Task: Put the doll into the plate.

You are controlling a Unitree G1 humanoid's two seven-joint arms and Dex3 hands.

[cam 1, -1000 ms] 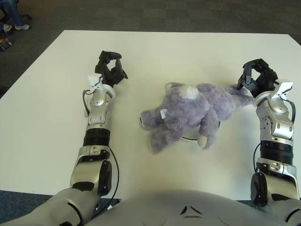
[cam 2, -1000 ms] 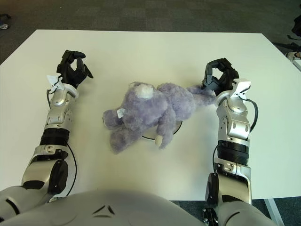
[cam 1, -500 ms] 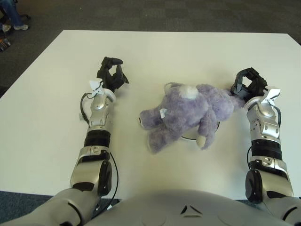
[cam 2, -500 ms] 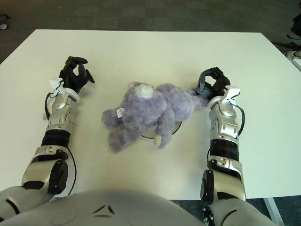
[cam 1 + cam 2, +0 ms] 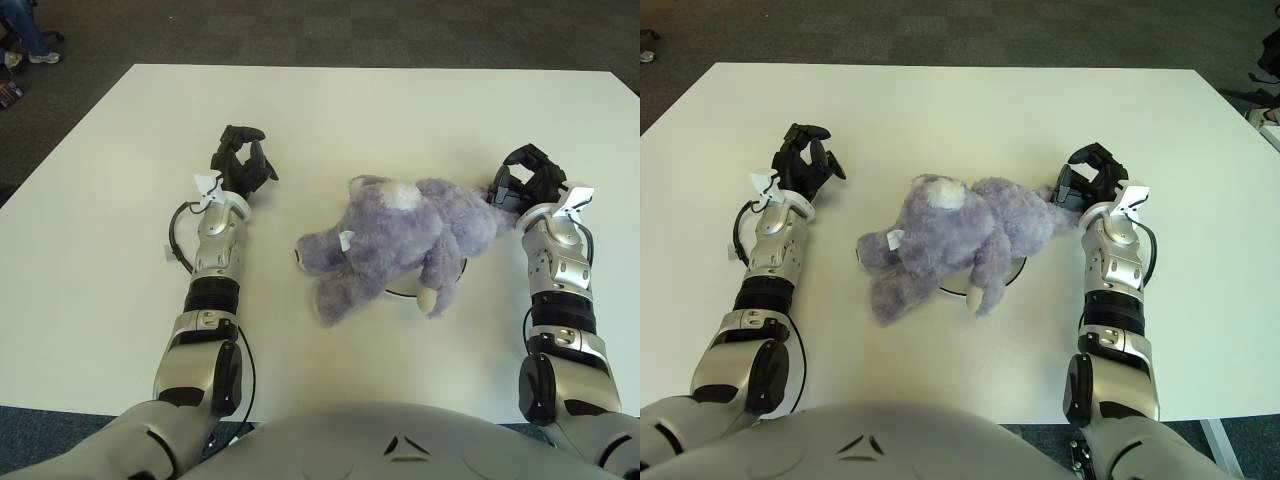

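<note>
The purple doll (image 5: 400, 240) lies over the plate (image 5: 1012, 275) mid-table. Right hand (image 5: 522, 182) curls loosely by its far end, touching unclear; left hand (image 5: 240, 160) is off to the left — curled, empty.

Purple doll (image 5: 950, 240) lying at centre frame on a white table (image 5: 960, 110), covering most of a plate (image 5: 1015, 272) whose rim peeks out lower right, left hand (image 5: 805, 160) at centre left, fingers curled, right hand (image 5: 1088, 175) touching the doll's right end
</note>
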